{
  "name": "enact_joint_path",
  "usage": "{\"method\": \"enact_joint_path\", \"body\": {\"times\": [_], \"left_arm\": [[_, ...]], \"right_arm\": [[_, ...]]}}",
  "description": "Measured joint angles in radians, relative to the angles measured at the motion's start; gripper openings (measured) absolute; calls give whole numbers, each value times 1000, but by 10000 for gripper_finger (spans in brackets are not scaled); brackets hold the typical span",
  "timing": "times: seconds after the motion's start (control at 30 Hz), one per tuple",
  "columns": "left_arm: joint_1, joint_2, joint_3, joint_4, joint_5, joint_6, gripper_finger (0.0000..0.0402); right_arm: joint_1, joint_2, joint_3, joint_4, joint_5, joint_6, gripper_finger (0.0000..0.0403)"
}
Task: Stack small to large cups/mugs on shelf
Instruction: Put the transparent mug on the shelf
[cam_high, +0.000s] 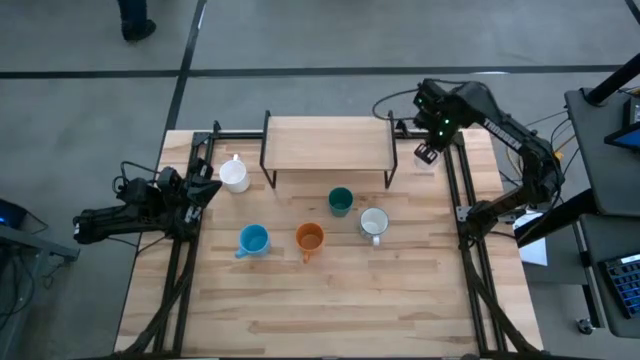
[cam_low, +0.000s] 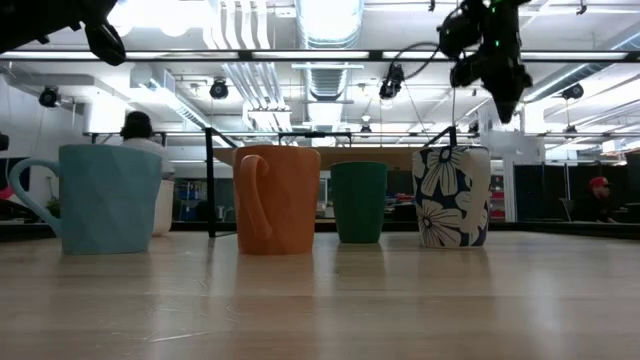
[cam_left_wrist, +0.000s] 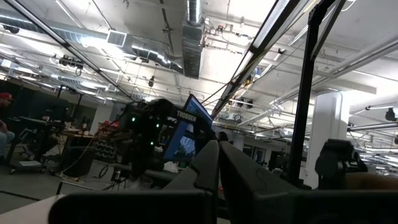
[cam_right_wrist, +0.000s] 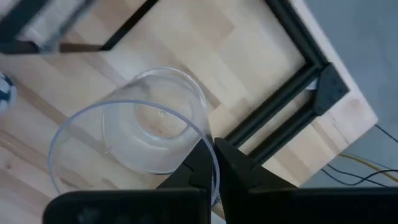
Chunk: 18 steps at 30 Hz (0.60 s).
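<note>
Fingers (cam_right_wrist: 213, 163) of the raised right arm pinch the clear glass (cam_right_wrist: 146, 124) rim; left fingers (cam_left_wrist: 217, 163) rest together.

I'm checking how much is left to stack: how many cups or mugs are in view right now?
6. On the table: white mug left of the shelf, light blue mug, orange mug, teal cup, flowered white mug. The clear glass is in the right gripper.

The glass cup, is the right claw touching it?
Touching. In the right wrist view the right claw is shut on the clear glass cup's rim, one finger inside the glass wall and one outside.
</note>
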Motion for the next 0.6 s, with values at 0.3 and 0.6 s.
{"method": "enact_joint_path", "body": {"times": [0.3, 0.6], "left_arm": [[0, 1, -3, 0, 0, 0, 0], [0, 1, -14, 0, -1, -24, 0]], "right_arm": [[0, 10, 48, -36, 24, 11, 8], [10, 58, 120, -38, 23, 18, 8]]}}
